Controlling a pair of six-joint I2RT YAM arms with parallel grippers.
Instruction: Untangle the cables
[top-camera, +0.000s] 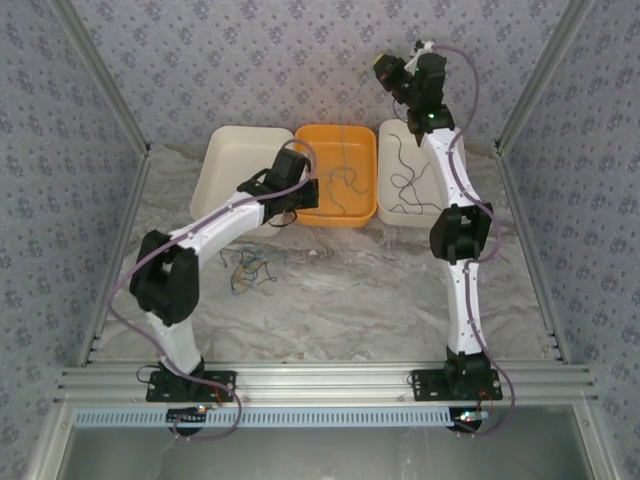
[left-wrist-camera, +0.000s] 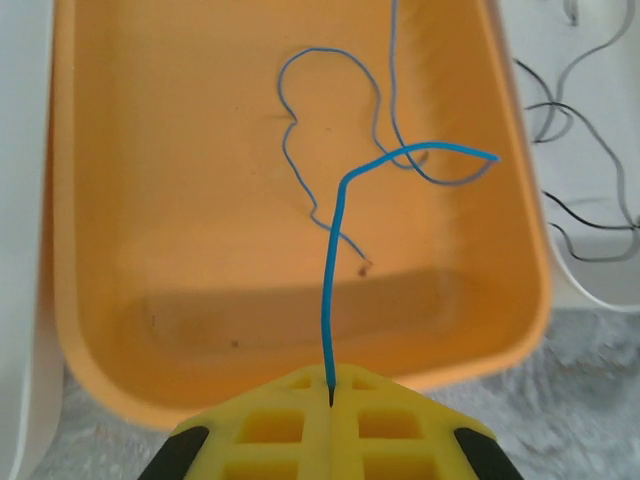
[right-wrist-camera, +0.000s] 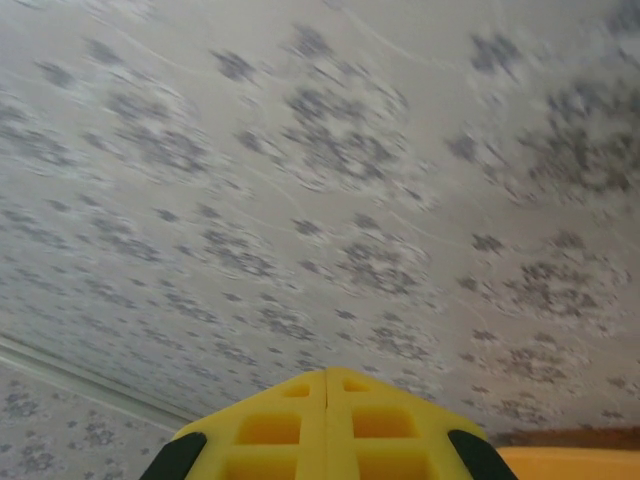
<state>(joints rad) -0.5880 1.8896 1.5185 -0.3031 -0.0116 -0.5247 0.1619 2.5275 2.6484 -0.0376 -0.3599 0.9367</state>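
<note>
Where its yellow, grid-moulded fingers meet, the left gripper (left-wrist-camera: 330, 388) pinches a stiff blue cable (left-wrist-camera: 333, 260) that hooks over the smooth orange tray (left-wrist-camera: 110, 220), where a thinner blue strand (left-wrist-camera: 288, 120) lies curled. Beside it, black cables (left-wrist-camera: 590, 258) squiggle in the white tray (left-wrist-camera: 600, 278). The right gripper (right-wrist-camera: 327, 385), fingers pressed together, faces patterned wallpaper (right-wrist-camera: 330, 200). A knotted bundle (top-camera: 250, 268) lies on the marbled table (top-camera: 380, 300).

Cable tangle (top-camera: 250, 266), individual strands indistinguishably small

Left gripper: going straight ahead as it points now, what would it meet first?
Probably the orange tray, around its near wall or floor; depth is unclear. The left gripper, shut on a blue cable, points into it.
</note>
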